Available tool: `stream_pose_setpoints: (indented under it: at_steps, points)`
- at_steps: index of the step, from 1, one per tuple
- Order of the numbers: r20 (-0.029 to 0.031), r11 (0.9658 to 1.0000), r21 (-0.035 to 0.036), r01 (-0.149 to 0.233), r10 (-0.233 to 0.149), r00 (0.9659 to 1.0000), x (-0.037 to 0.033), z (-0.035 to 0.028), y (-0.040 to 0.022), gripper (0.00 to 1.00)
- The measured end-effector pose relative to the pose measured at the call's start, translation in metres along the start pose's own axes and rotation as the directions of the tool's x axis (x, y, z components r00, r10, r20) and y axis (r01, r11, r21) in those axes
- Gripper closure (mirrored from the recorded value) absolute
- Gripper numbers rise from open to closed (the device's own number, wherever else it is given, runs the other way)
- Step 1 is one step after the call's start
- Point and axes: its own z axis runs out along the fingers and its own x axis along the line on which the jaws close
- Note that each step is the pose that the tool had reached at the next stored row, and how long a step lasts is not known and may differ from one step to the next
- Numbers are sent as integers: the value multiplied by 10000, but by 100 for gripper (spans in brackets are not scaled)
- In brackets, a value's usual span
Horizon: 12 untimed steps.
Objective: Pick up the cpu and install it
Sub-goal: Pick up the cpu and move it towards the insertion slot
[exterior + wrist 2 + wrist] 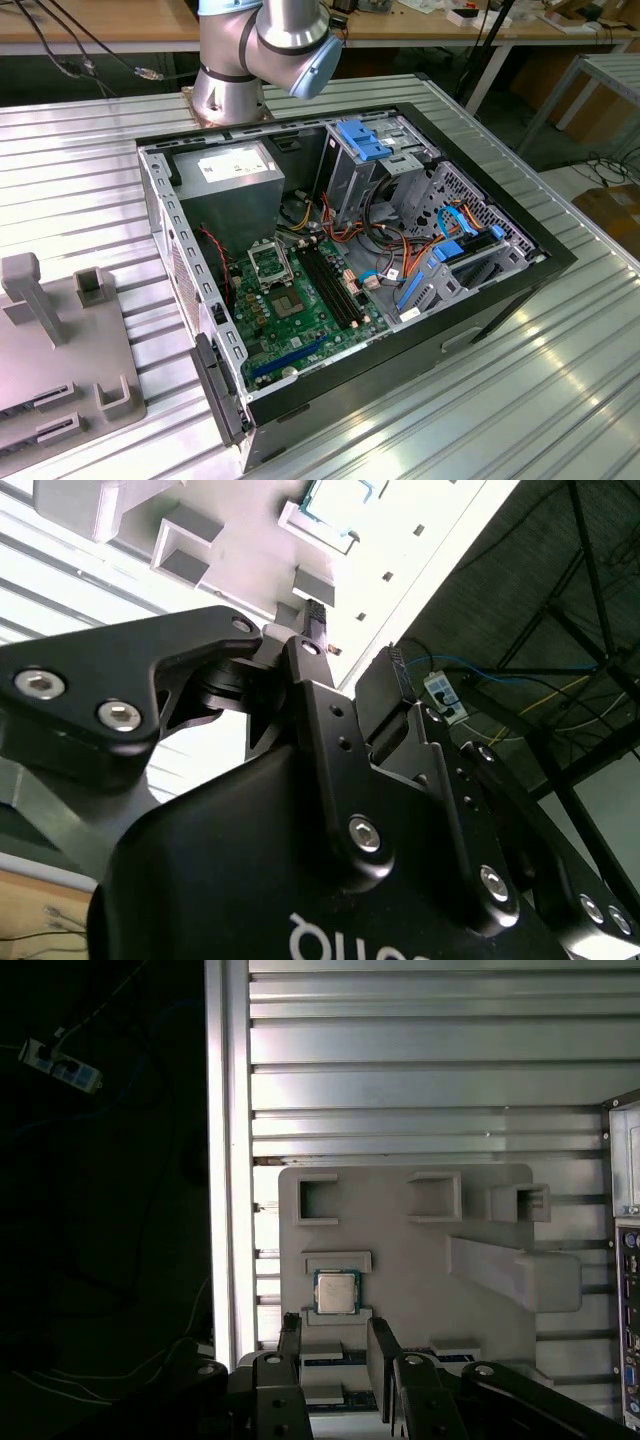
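The cpu (pixel 337 1292) is a small silver square with a thin green edge. It lies flat in a recess of the grey holder tray (pixel 400 1240) on the ribbed metal table. My gripper (pixel 335 1352) hangs above the tray, open, with nothing between its two black fingers (pixel 383 1360). The cpu sits just beyond the fingertips, roughly in line with the gap and apart from them. In the second wrist view the gripper (pixel 355 642) also stands open, with the tray (pixel 180 540) beyond it. A square silver socket frame (pixel 268 262) sits on the green motherboard (pixel 300 320).
The open computer case (pixel 340 270) lies on the table, holding a grey power-supply box (pixel 230 170), long black memory slots (pixel 330 285) and blue drive brackets (pixel 440 260). Upright grey blocks (pixel 515 1270) stand on the tray. The table edge (pixel 225 1160) drops to a dark floor.
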Motion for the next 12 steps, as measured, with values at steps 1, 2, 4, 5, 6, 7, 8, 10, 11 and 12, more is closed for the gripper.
stream_pose_setpoints:
  at_steps: [1, 2, 4, 5, 6, 7, 8, 10, 11, 12]
  points:
    - [-1, 10000, 0, 0, 0, 10000, 0, 0, 0, 60]
    - [-1, 10000, 0, -1, 1, 10000, 0, 0, 0, 60]
    - [0, 10000, 0, 0, 0, 10000, 0, 0, 0, 60]
    - [-1, 10000, -1, 0, 0, 10000, 0, 0, 0, 60]
    - [-1, 10000, 0, 0, 0, 10000, 0, 1, 0, 60]
    - [0, 10000, 0, 0, 0, 10000, 0, 1, 0, 60]
    - [-1, 10000, 0, 0, 0, 10000, 0, 1, 0, 60]
    - [0, 10000, 0, 0, 0, 10000, 0, 1, 0, 60]
    - [-1, 10000, 0, 0, 0, 10000, 0, 2, 0, 60]
    - [0, 10000, 0, 0, 0, 10000, 0, 4, 0, 60]
